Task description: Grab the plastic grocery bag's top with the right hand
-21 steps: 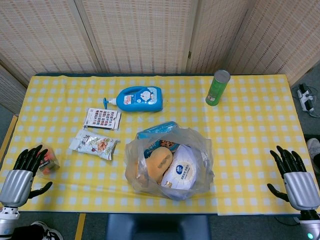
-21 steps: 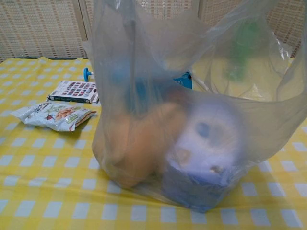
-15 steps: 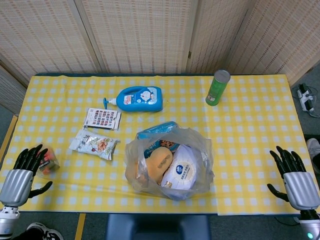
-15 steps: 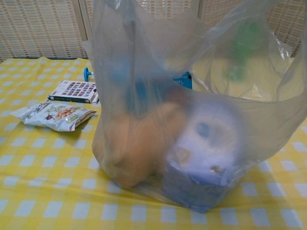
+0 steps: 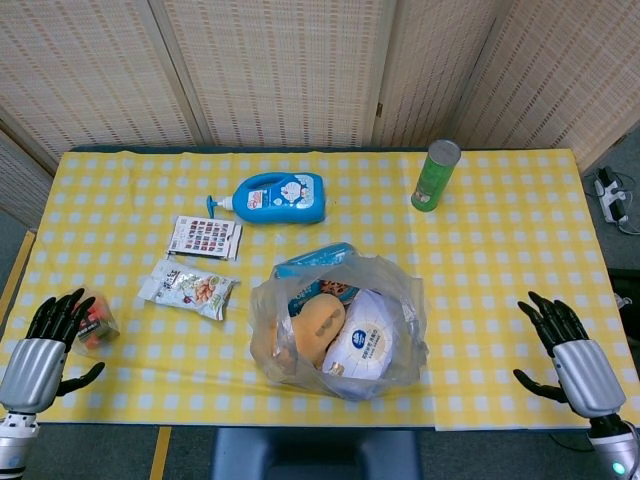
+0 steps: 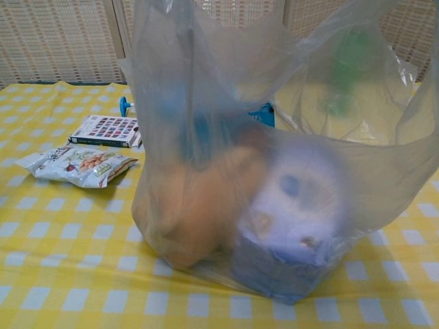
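The clear plastic grocery bag (image 5: pixel 338 325) stands near the table's front edge, its top open, with an orange pack, a white round pack and a blue pack inside. In the chest view the bag (image 6: pixel 274 164) fills most of the frame. My right hand (image 5: pixel 572 352) hovers open at the front right corner, well to the right of the bag and touching nothing. My left hand (image 5: pixel 42 352) is open at the front left corner, beside a small red-orange packet (image 5: pixel 93 325). Neither hand shows in the chest view.
A blue detergent bottle (image 5: pixel 272 197) lies behind the bag, a green can (image 5: pixel 435 175) stands at the back right. A flat patterned box (image 5: pixel 204 238) and a snack packet (image 5: pixel 188 287) lie left of the bag. The yellow checked tablecloth (image 5: pixel 500 250) covers the table.
My right hand has shifted a little left and forward, toward the table. The bag and left hand have not moved.
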Tool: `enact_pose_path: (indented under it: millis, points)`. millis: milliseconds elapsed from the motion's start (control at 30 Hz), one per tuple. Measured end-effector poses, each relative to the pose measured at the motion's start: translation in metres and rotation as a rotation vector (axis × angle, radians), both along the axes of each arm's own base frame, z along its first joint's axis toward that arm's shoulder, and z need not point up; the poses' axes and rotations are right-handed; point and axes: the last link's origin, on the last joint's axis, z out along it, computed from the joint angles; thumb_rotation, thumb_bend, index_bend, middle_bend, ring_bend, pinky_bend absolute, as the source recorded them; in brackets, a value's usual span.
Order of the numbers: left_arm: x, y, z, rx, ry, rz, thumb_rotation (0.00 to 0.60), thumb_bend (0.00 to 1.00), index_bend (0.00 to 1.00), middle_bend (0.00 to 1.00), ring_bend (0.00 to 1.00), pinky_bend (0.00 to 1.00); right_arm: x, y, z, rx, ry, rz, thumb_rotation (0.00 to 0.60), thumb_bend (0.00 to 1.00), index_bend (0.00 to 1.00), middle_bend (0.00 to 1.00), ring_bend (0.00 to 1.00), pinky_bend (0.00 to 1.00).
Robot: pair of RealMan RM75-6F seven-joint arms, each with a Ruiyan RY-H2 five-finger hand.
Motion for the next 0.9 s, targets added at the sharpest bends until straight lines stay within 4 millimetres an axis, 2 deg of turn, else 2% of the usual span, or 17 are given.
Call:
enact_pose_path:
  millis: [167, 433, 900]
  points:
    - [0.0, 0.0, 0.0, 0.004, 0.001, -0.001, 0.6, 0.22, 0.0, 0.05, 0.06, 0.0, 0.021, -0.019, -0.005, 0.157, -0.128, 0.127, 0.6, 0.25, 0.0, 0.0, 0.0, 0.0]
    - [-0.001, 0.001, 0.002, 0.01, -0.004, 0.006, 0.6, 0.22, 0.0, 0.05, 0.06, 0.0, 0.057, -0.039, -0.014, 0.332, -0.174, 0.252, 0.6, 0.25, 0.0, 0.0, 0.0, 0.0]
    - [-0.003, 0.002, 0.005, 0.022, -0.01, 0.014, 0.6, 0.22, 0.0, 0.05, 0.06, 0.0, 0.094, -0.051, -0.026, 0.378, -0.128, 0.364, 0.6, 0.25, 0.0, 0.0, 0.0, 0.0]
